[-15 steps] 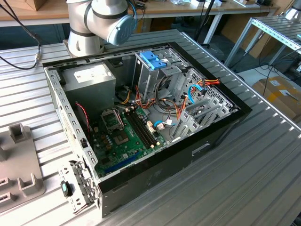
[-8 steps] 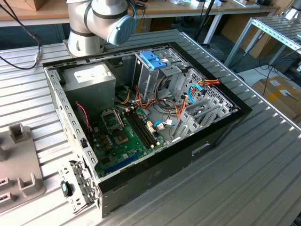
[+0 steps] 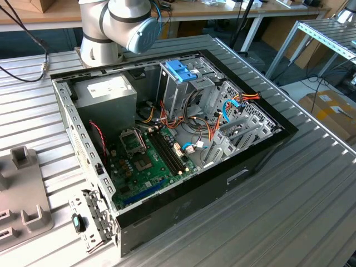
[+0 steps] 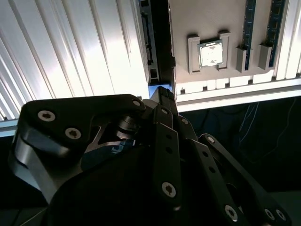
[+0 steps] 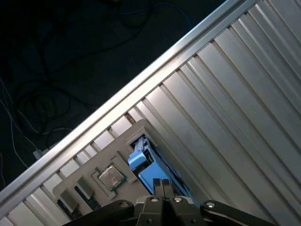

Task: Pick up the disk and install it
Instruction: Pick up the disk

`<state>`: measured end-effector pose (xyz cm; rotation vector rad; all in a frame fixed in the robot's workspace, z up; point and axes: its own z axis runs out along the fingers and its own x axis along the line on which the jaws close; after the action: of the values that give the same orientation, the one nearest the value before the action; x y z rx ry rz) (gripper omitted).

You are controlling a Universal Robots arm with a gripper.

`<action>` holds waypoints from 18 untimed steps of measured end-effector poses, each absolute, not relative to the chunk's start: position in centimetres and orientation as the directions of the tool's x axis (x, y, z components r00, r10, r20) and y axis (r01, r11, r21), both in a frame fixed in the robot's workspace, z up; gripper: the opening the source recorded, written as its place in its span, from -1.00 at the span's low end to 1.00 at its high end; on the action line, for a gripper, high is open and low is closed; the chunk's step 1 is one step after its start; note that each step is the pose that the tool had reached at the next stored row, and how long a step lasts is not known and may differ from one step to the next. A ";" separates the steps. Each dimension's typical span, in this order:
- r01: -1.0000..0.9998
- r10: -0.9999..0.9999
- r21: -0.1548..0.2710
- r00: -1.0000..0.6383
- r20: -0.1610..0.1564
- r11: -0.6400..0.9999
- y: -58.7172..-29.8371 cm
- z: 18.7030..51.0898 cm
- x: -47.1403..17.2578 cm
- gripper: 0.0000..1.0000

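We're close over the disk (image 5: 141, 160), a flat drive in a blue plastic edge frame, seated in a slot of the grey moulded holder (image 5: 120, 141), just beside the square silver processor chip (image 5: 111, 176). In the first wrist view the black linkage gripper (image 5: 163, 184) sits right at the blue frame. The claw is clenched, with nothing in it. For a clean pick, we reckon, stay centred across the frame, square to the slot, and pull straight so nothing binds
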<state>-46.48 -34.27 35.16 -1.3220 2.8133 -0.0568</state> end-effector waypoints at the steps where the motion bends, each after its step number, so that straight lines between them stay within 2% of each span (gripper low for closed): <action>1: -0.774 -0.776 -0.047 -0.631 -0.014 0.631 -34.3 35.2 -46.5 -0.79; 18: -0.825 -0.827 -0.047 -0.563 -0.014 0.563 -34.3 35.2 -46.5 -0.79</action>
<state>-46.48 -34.27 35.16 -1.4525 2.7465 -0.0543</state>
